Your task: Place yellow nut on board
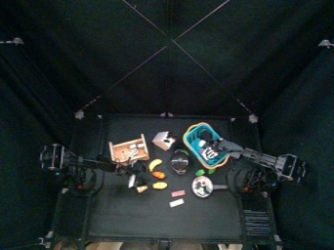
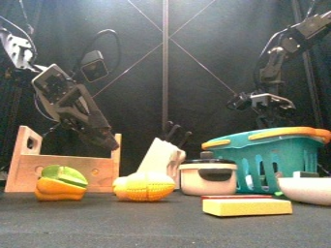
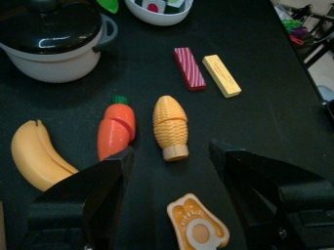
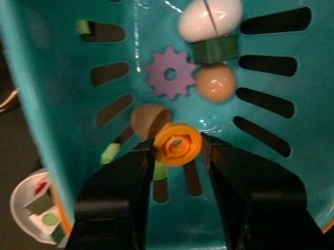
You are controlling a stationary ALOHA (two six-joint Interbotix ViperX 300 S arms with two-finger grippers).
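Note:
The yellow nut (image 4: 177, 145) is held up over the floor of the teal basket (image 4: 53, 68), where a purple gear (image 4: 170, 71) lies. My right gripper (image 4: 179, 148) reaches down into the basket (image 1: 196, 156) with its jaws closed on the nut. The pale board (image 1: 127, 149) with brown patches is at the table's back left and shows as a wooden panel (image 2: 52, 167) in the front view. My left gripper (image 3: 171, 164) hovers open over the table's middle, above a toy corn cob (image 3: 170, 125) and a fried egg piece (image 3: 196, 221).
Also in the basket are a white egg (image 4: 209, 18), a brown egg (image 4: 217, 84) and a green piece (image 4: 212, 49). On the table lie a carrot (image 3: 115, 127), a banana (image 3: 39, 152), a black pot (image 3: 53, 44), a red striped block (image 3: 190, 68) and a yellow block (image 3: 222, 75).

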